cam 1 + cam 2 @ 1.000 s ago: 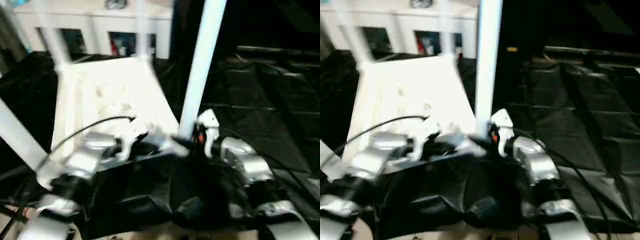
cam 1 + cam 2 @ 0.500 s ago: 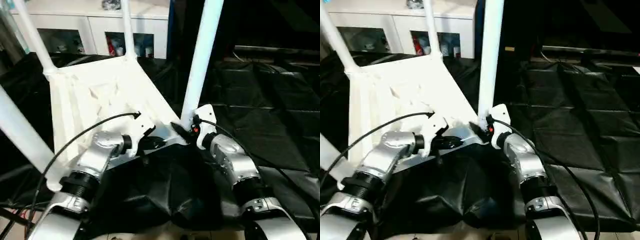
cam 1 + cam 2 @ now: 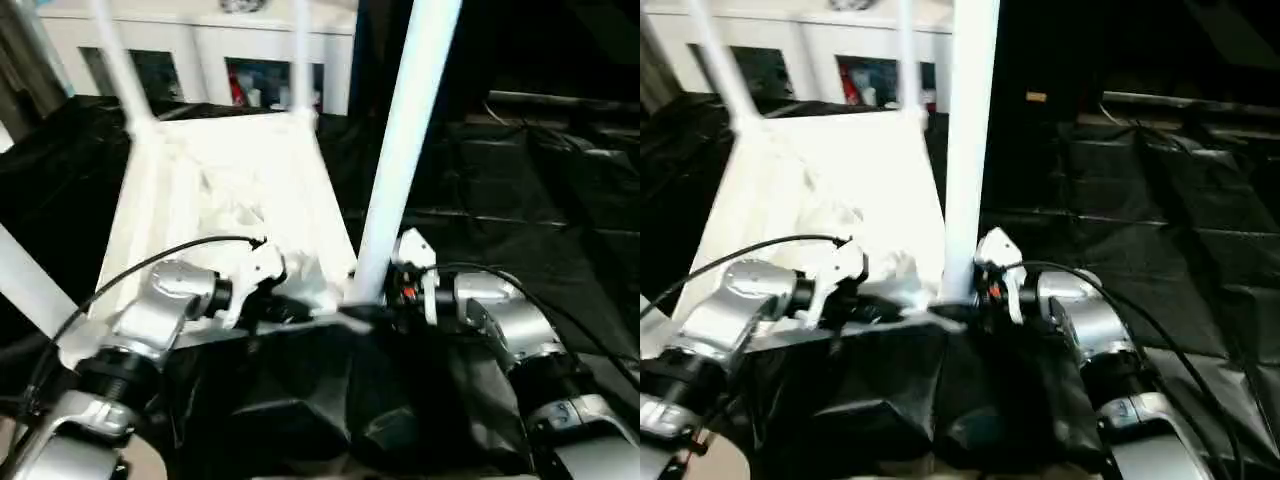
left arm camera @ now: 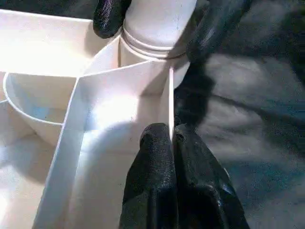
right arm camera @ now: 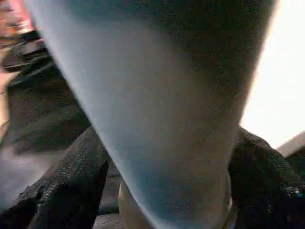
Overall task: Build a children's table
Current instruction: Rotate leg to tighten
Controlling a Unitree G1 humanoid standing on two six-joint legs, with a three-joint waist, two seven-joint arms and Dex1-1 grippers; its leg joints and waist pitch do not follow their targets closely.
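Tabletop (image 3: 230,190) upside-down; right gripper (image 4: 157,19) straddles leg (image 3: 405,150).

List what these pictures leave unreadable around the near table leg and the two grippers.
- Near leg: its top is cut off by the upper edge of the head views.
- Right gripper: in its own wrist view the leg blocks the socket; whether its fingers press the leg is unclear.
- Left gripper: shut on a tabletop rib; the rib hides how deep it bites.
- Cabinet contents: blurred.
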